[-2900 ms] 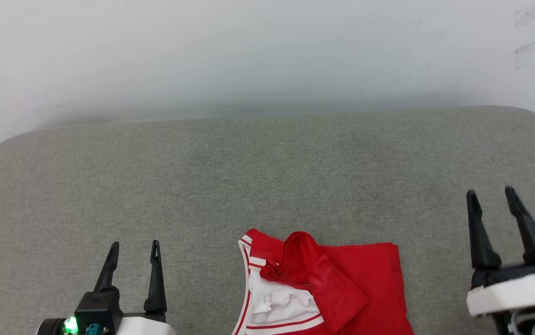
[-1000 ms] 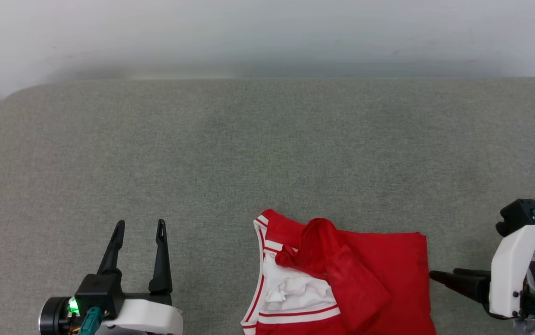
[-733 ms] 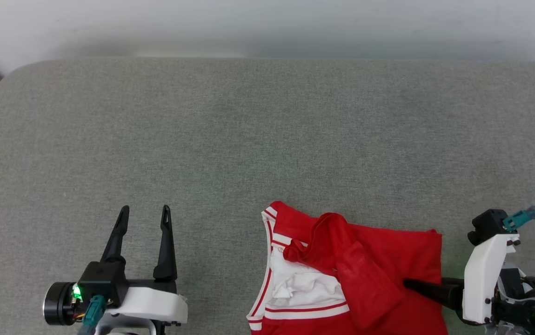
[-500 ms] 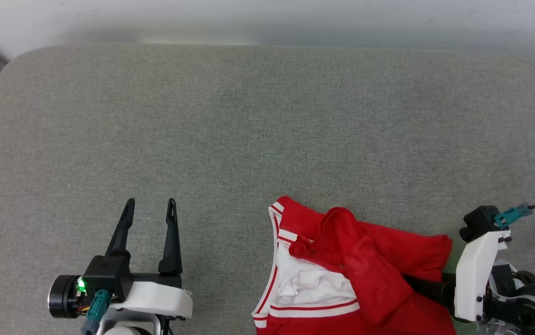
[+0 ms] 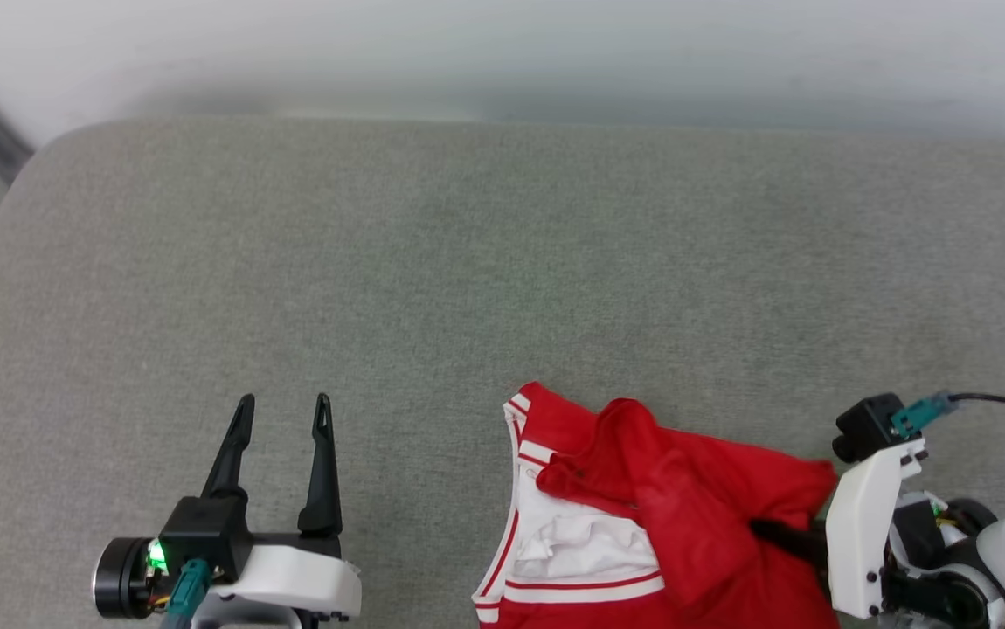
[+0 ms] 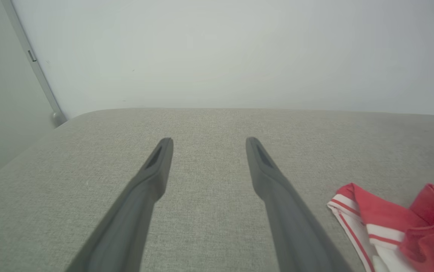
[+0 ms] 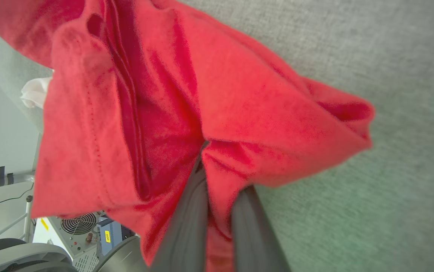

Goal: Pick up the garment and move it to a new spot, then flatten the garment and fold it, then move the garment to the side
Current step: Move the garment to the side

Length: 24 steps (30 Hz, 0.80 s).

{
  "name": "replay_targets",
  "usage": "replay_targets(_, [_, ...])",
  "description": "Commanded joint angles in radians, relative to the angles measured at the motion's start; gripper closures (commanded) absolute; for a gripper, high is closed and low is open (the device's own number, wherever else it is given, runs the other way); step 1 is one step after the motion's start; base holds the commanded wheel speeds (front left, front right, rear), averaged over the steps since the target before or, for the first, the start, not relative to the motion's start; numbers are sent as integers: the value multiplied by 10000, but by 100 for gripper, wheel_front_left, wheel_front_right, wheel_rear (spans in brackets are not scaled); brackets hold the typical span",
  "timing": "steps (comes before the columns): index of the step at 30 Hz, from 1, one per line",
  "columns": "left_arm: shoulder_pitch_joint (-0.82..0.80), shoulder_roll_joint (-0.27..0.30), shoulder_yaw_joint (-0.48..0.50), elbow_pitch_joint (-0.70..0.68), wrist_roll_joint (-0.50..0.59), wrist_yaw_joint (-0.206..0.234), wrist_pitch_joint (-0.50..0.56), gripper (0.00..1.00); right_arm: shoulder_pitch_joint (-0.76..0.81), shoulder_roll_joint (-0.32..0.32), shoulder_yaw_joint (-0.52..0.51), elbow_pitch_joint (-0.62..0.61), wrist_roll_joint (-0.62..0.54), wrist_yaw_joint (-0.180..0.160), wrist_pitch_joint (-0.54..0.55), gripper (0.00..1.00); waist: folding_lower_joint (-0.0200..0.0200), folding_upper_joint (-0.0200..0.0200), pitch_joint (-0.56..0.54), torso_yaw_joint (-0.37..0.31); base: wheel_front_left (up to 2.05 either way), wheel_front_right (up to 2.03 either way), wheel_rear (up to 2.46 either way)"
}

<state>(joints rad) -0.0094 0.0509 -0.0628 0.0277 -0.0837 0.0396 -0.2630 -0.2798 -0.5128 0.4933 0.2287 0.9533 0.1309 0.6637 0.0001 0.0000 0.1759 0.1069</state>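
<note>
Now, our right gripper [image 5: 772, 533] clenched on the garment [image 5: 642, 489] at its right edge; it lies crumpled at the cushion [image 5: 467, 262] front. Our left gripper [image 5: 283, 404] released, apart to its left. We judge: lift high before travelling, so trailing cloth clears.

The right gripper [image 5: 765, 529], which before stood upright and spread, well apart from the red jersey-style shirt with white trim [image 5: 695, 489], has turned sideways and now pinches the shirt's right edge between its two dark fingers. That edge, before flat and straight on the grey-green fabric cushion [image 5: 467, 262], is now gathered and raised.
</note>
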Motion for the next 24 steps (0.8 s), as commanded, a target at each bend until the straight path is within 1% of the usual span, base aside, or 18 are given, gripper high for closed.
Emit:
replay_targets(1, [150, -11, -27, -16, -8, 54, -22, 0, -275, -189, 100, -173, 49, -4, -143, 100, -1, 0, -260, -159, 0, 0, 0])
replay_targets(3, [270, -11, 11, -39, -16, 65, -22, 0, -575, -404, 289, -462, 33, -4, -235, 100, -1, 0, -434, -315, 0, 0, 0])
replay_targets(4, [412, -11, 80, -79, -52, 127, -22, 0, -861, -647, 457, -803, -24, -5, -305, 100, -1, 0, -563, -541, 0, 0, 0])
replay_targets(7, [611, -13, 205, -160, -77, 166, -22, 0, -1393, -1061, 793, -1430, -190, -5, -282, 100, -1, 0, -641, -1057, 0, 0, 0])
replay_targets(15, [660, -10, 492, -374, -118, 188, -22, 0, -2487, -2257, 1318, -2798, -466, -4, -21, 100, -1, 0, -239, -2680, 0, 0, 0])
replay_targets(20, [428, -10, 723, -565, 49, 49, -22, 0, -3064, -2831, 1136, -2842, -710, -5, -226, 100, -1, 0, 294, -3582, 0, 0, 0])
replay_targets(24, [145, -5, 913, -688, 231, -128, -22, 0, -3470, -3170, 928, -2381, -994, -5, -526, 100, -1, 0, 853, -4012, 0, 0, 0])
